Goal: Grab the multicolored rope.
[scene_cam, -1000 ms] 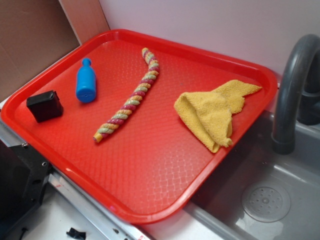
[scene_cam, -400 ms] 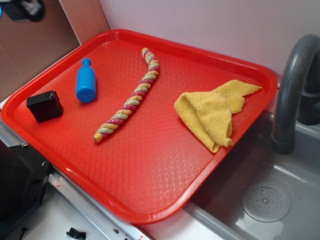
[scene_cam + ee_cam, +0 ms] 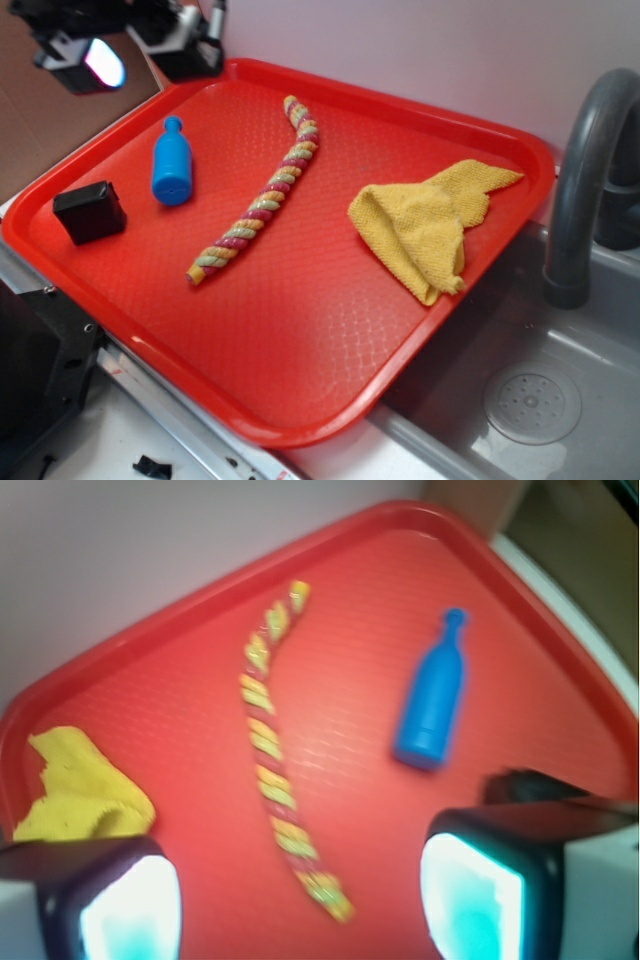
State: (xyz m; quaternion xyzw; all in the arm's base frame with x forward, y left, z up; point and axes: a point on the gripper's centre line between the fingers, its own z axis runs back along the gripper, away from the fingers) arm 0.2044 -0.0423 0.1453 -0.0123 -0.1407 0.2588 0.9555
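The work is at its first step, the approach. The claw [image 3: 150, 45] hangs high over the far left corner of the red tray [image 3: 330, 400], well apart from everything on it. In the wrist view its two fingers [image 3: 120, 905] stand wide apart at the bottom of the frame, with the rope's lower end and tray showing between them and nothing held.

The rope [image 3: 262, 195] lies flat on the tray, untouched. It runs in a gentle curve from near the middle of the tray's far edge down toward the left part of the near edge. A blue bottle [image 3: 172, 165] lies to its left, nearer the left edge, and a black box [image 3: 90, 212] sits by the left corner. A yellow cloth [image 3: 425, 225] is bunched by the right edge. None of them touches the rope.

The next move, as I judge it, calls for the claw to travel inward over the rope's middle stretch, turn so its fingers straddle the cord across its width, then drop until the tips reach the tray surface before closing.

The rope is a long thin twisted cord with spiralling yellow, pink, green and orange strands. It looks soft and is likely to sag when lifted.
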